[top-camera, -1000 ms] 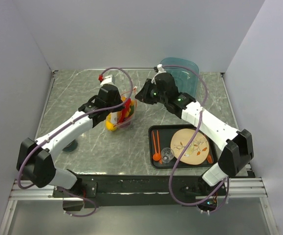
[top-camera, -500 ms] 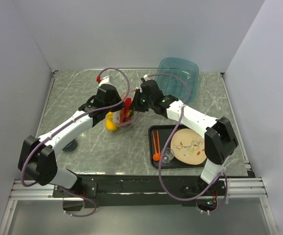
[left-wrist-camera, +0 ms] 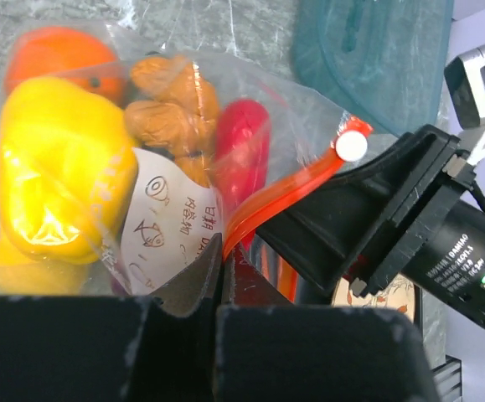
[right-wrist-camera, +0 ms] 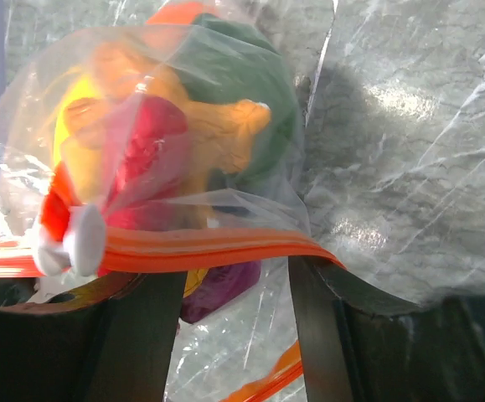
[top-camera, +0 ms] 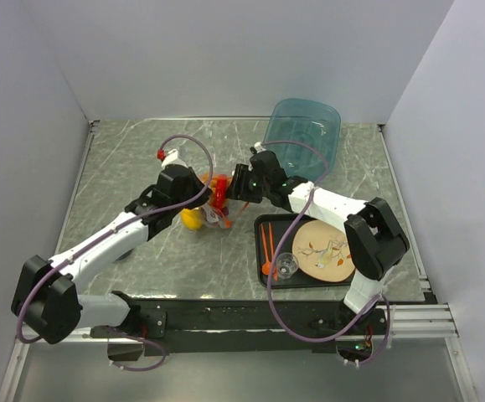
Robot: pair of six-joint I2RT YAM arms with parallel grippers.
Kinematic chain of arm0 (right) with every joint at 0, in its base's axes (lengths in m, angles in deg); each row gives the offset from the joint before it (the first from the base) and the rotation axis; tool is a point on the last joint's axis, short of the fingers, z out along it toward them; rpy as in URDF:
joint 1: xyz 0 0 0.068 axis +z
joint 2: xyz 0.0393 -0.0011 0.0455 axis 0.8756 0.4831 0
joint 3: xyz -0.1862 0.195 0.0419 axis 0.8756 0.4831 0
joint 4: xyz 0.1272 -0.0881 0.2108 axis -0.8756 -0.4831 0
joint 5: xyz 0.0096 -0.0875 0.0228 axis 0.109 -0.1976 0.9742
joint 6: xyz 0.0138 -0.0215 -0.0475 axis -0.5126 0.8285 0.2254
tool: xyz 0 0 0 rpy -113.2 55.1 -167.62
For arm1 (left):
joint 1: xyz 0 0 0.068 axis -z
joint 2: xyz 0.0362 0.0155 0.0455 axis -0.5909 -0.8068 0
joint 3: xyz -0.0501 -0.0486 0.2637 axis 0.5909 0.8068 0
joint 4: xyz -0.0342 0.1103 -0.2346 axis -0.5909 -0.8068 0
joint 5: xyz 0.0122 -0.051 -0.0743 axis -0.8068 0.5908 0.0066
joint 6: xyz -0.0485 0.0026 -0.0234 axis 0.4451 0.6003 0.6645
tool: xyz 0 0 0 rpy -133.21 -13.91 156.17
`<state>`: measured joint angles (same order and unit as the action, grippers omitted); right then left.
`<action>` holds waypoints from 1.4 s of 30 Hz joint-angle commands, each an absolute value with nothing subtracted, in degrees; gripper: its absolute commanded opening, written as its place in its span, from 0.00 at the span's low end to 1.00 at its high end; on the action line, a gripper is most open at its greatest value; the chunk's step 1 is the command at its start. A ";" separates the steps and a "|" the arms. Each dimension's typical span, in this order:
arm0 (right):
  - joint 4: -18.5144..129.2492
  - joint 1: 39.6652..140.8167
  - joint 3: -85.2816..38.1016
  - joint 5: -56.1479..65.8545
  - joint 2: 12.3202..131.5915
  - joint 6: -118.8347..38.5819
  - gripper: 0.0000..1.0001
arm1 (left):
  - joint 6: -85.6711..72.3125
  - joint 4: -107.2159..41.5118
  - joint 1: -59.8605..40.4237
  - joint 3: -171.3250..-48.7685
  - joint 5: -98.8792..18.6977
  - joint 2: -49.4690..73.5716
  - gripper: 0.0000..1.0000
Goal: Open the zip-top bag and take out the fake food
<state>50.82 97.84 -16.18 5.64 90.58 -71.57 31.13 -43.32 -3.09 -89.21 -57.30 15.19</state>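
Since a second ago the right arm [top-camera: 334,205] has come down. The right gripper [right-wrist-camera: 229,272] now sits against the zip-top bag [top-camera: 217,205] instead of hanging higher up beside it, and the blue tub [top-camera: 305,134] now shows nearly whole. The left arm [top-camera: 108,239] has drawn back a little toward the near edge, its elbow lower than before.

The left gripper [left-wrist-camera: 219,280] is clenched on the bag. Its fingers meet, with clear plastic and one end of the orange-red zip strip [left-wrist-camera: 284,191] pinched between them. The right gripper's fingers stand apart. The zip strip lies across their tips, the white slider [right-wrist-camera: 79,239] sits just past one finger, and loose bag plastic hangs in the gap. They touch the strip but have not closed on it.

The bag is mid-table, a little left of centre, between the two grippers and just off the far left corner of the tray [top-camera: 317,285]. Whether its bottom rests on the table cannot be told. Inside it the fake food [left-wrist-camera: 58,167] is packed tight: a yellow piece, an orange one, a tan one, a red one, and green and purple ones. A white paper label [left-wrist-camera: 171,218] lies in with them.

The tub stands at the table's far edge toward the right corner. The black tray lies at the near edge on the right and carries a plate [top-camera: 330,249], an orange spoon [top-camera: 268,266] and a small clear cup [top-camera: 286,265].
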 commanded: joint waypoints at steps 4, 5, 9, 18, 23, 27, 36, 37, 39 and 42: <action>56.41 97.68 -16.07 6.18 88.18 -71.19 0.58 | 32.45 -41.63 -2.64 -88.77 -59.77 15.39 0.01; 56.32 97.76 -15.98 5.66 86.52 -71.37 0.58 | 32.37 -41.72 -2.64 -88.94 -60.13 15.13 0.01; 52.37 97.85 -15.02 2.75 83.34 -72.16 0.57 | 32.37 -41.29 -2.64 -89.29 -60.31 14.60 0.01; 51.66 99.34 -18.52 3.10 85.35 -72.07 0.56 | 31.75 -40.67 -2.73 -90.79 -59.60 13.54 0.01; 51.65 100.14 -20.91 3.01 88.08 -73.39 0.56 | 31.75 -40.84 -2.64 -91.14 -59.51 13.37 0.01; 51.74 100.84 -21.52 2.57 88.08 -74.35 0.57 | 31.58 -40.85 -2.64 -91.05 -59.25 13.37 0.01; 48.93 101.98 -26.53 1.43 94.23 -75.32 0.54 | 31.66 -40.14 -2.64 -90.44 -58.81 13.81 0.01; 48.76 102.07 -26.62 1.17 94.93 -75.41 0.54 | 31.58 -40.75 -2.64 -90.70 -59.51 13.98 0.01; 49.37 101.98 -26.27 1.17 95.29 -75.59 0.53 | 31.40 -41.37 -2.64 -90.87 -60.30 14.24 0.01; 49.11 101.98 -26.79 1.08 95.99 -75.59 0.52 | 31.22 -41.81 -2.73 -90.88 -61.89 15.12 0.01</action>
